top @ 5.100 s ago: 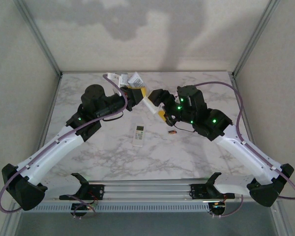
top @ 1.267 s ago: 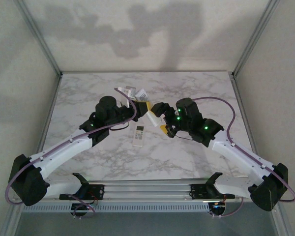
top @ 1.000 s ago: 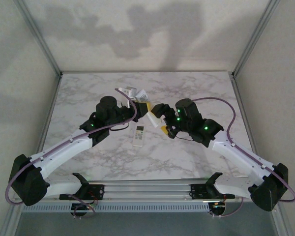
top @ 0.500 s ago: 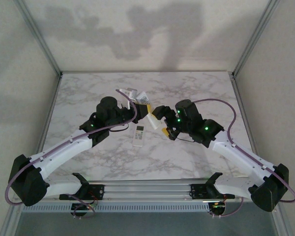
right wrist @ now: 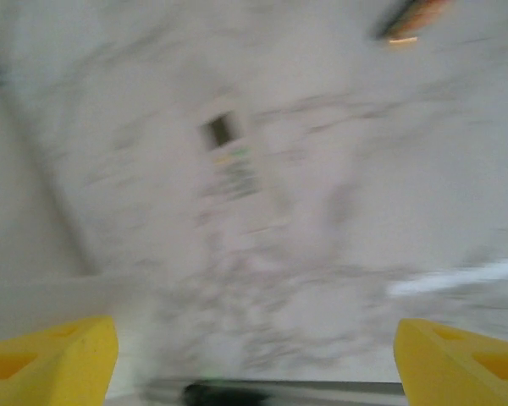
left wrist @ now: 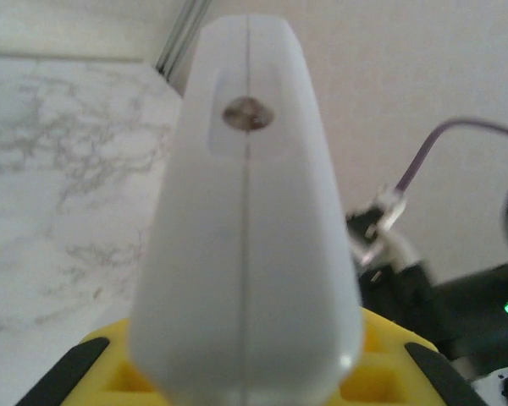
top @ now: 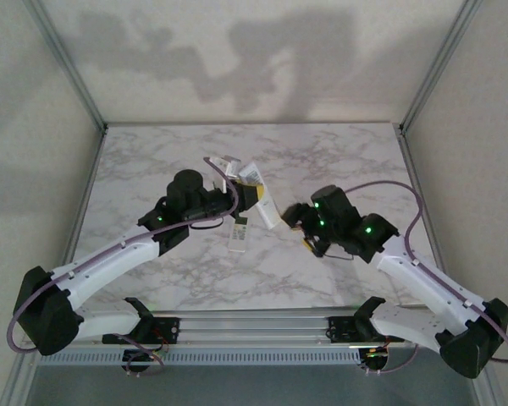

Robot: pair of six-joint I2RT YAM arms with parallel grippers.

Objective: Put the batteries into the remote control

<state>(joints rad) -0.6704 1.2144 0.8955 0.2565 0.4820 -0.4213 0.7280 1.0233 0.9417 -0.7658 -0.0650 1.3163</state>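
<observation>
Fingers [left wrist: 389, 372] of the left gripper [top: 252, 194] pinch the remote control [left wrist: 247, 254], which juts out lengthwise beyond their tips toward the right arm. The right gripper [right wrist: 254, 351] is spread wide over the marble table [right wrist: 322, 211]; one blurred battery [right wrist: 413, 19] lies well ahead, off to its right.

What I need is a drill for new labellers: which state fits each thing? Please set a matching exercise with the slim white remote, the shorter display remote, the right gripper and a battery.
Things:
1. slim white remote
2. shorter display remote
3. right gripper
4. battery

States:
A. open, nothing between its fingers
B. small, dark and orange, blurred, on the table
C. clamped in the left gripper
D. white, lying on the table, ungripped

Pairs: 1-C, 2-D, 3-A, 4-B.
</observation>
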